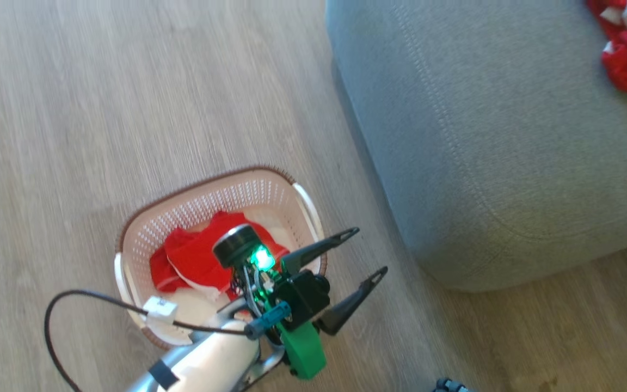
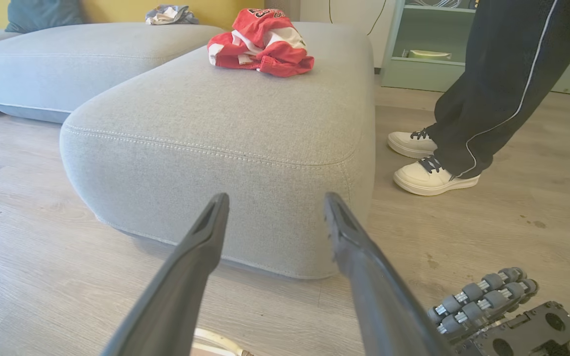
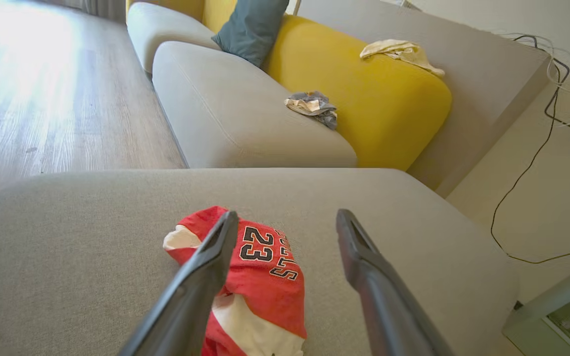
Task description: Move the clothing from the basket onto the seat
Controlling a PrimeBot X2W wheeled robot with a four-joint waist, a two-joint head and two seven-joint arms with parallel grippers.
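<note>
A pale wood floor (image 1: pixel 128 81) runs under everything, and the big grey seat (image 1: pixel 509 136) stands on it. The jersey (image 3: pixel 260 277), red with white trim and a "23" showing, lies crumpled on top of the seat, toward the end farthest from the basket (image 1: pixel 226 190). The right fingers (image 3: pixel 206 269) hang over the seat above the jersey, spread wide and pinching nothing. One of them crosses in front of the cloth, and I cannot tell whether it touches.

The basket sits on the floor near the seat's rounded corner, apart from it, with the plain red cloth (image 1: pixel 196 256) bunched inside. The left fingers (image 1: pixel 319 249) hover over the basket's rim on the side nearest the seat, pointing toward the seat, also spread and empty.

Beside the seat a person's legs (image 2: pixel 488 99) in dark trousers stand on the floor in white shoes (image 2: pixel 428 178). Beyond the seat lie a yellow cushion (image 3: pixel 364 99) and a dark teal pillow (image 3: pixel 253 29).
</note>
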